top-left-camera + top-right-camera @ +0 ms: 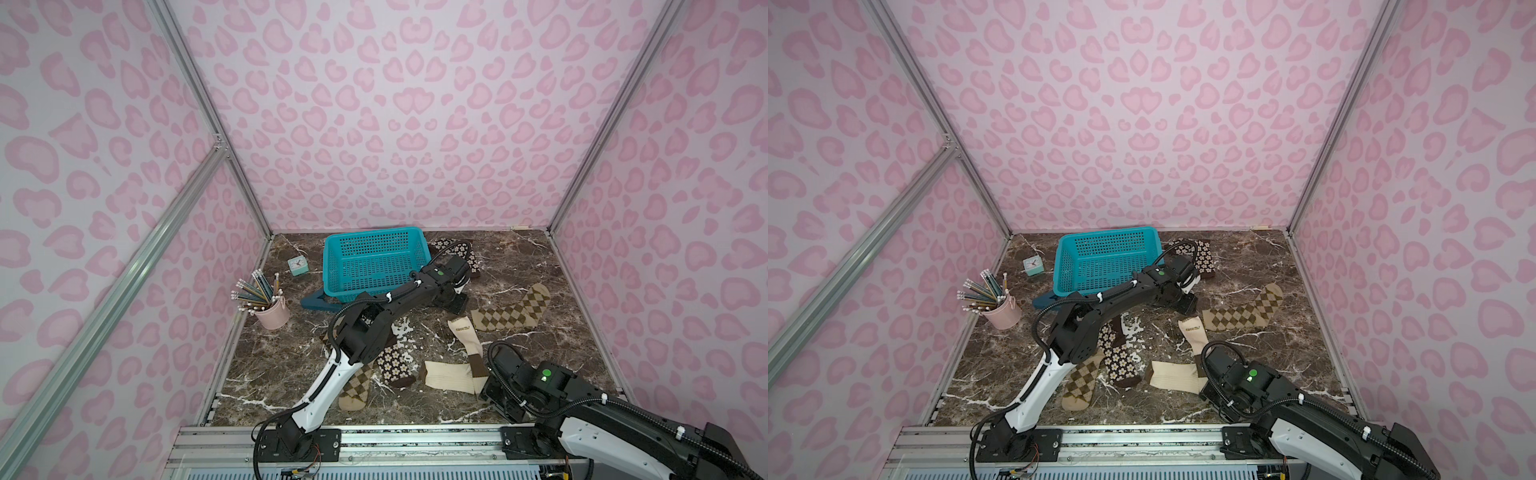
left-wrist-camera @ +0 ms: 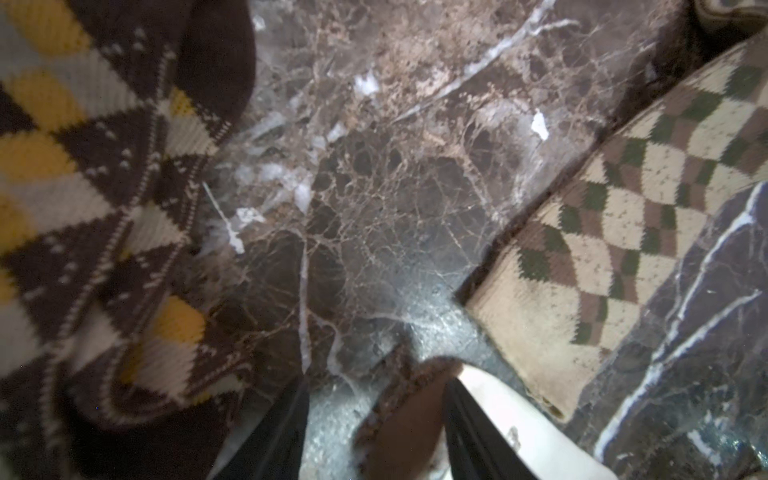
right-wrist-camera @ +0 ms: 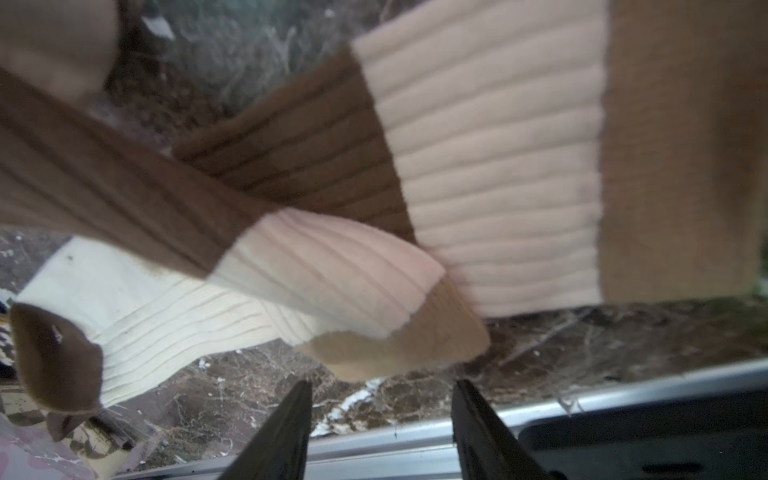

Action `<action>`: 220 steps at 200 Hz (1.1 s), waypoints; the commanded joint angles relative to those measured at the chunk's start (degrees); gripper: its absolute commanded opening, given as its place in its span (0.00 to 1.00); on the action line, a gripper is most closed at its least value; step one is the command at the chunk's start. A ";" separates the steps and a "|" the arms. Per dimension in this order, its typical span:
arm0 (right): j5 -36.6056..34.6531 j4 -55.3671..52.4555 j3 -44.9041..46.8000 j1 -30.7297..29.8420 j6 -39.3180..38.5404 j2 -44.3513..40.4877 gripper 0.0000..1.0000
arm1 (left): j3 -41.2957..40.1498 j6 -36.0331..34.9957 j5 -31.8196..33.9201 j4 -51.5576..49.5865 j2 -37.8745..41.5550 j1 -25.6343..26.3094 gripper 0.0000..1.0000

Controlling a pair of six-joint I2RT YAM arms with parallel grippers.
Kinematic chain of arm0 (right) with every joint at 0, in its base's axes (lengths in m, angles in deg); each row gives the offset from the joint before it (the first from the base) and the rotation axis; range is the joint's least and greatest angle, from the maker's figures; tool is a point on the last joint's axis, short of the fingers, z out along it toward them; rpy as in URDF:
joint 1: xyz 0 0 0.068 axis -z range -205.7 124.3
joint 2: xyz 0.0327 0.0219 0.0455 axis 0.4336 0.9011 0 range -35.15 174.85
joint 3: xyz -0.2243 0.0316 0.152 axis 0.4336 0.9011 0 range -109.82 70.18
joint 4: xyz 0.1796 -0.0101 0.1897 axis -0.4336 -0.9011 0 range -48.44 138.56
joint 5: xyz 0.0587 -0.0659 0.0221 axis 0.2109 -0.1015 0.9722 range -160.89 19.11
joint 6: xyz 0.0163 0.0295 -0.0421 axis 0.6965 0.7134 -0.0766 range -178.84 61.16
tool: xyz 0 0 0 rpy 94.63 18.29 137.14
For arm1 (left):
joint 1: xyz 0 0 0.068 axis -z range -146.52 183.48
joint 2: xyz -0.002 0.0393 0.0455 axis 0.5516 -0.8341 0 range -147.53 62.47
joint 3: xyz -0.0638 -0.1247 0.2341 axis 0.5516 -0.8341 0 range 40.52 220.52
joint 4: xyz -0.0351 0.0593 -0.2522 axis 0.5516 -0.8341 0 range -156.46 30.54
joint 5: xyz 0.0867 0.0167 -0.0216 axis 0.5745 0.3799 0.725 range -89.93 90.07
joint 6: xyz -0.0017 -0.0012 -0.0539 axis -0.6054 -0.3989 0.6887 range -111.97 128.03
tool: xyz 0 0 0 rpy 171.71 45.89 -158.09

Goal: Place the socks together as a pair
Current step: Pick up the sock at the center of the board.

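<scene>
Brown marble surface (image 1: 540,266): left arm (image 1: 399,299) stretches far forward, jaws apart with a brown knit edge (image 2: 403,419) between them (against one side); right arm (image 1: 582,436) sits folded low, jaws apart, holding nothing, cream-and-brown ribbed socks (image 3: 498,166) just ahead.

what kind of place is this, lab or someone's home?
Looks like a staged robot data-collection booth, not a home: pink patterned wall panels on an aluminium frame, a marble-look tabletop, left arm and right arm bolted to a front rail.
</scene>
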 commanded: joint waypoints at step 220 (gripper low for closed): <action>-3.26 2.25 -0.95 4.92 -6.98 6.39 0.05 | -20.25 -4.28 0.37 9.52 15.18 -0.33 0.72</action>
